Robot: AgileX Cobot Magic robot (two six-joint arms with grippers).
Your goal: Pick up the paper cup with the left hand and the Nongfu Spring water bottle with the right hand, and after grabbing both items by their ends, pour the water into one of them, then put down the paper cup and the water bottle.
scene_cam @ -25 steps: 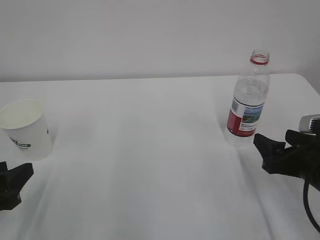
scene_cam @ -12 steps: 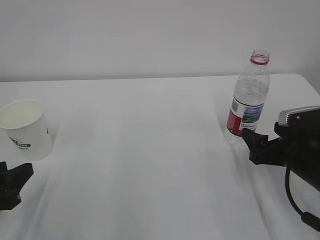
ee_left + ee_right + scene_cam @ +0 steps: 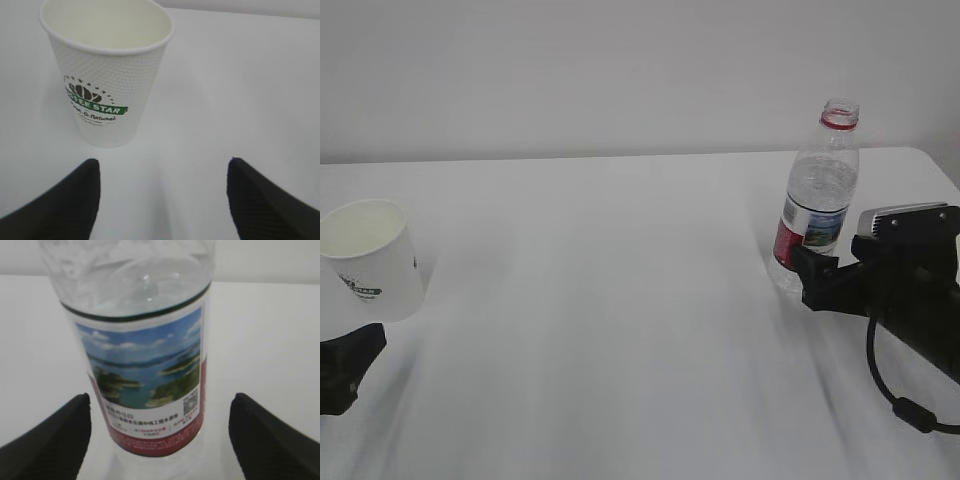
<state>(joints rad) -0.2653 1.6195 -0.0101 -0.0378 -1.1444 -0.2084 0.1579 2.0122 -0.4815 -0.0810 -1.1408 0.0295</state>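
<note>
- Table (image 3: 620, 300): plain white top, fills most of the exterior view; far edge meets a blank pale wall (image 3: 620, 70). Soft shadows only.
- Paper cup (image 3: 372, 260): upright at the far left of the table, near side, cream inside, green-and-black logo facing the camera. In the left wrist view the cup (image 3: 107, 70) sits up and left of centre, print reads "COFFEE STAR".
- Nongfu Spring water bottle (image 3: 817, 195): upright on the right side, cap off, red neck ring, red label with landscape picture. Water inside, clear ribbed body.
- Left hand (image 3: 345, 365): low at the near left corner, only the black tool tip shows in the exterior view, just below the cup. Wrist view: left tool (image 3: 162, 200) has its jaws spread wide, both fingers (image 3: 65, 205) apart from the cup, cup ahead of the gap and offset left. Nothing held.
- Right hand (image 3: 905, 275): comes in from the right edge, roughly level, grey plate on top, black cable looping below. Right tool (image 3: 810, 275) tip overlaps the bottle's lower label in the exterior view.
- Right wrist view: jaws wide, bottle (image 3: 145, 355) centred between the two fingers (image 3: 272, 440), gap visible on both sides. Not gripping.
</note>
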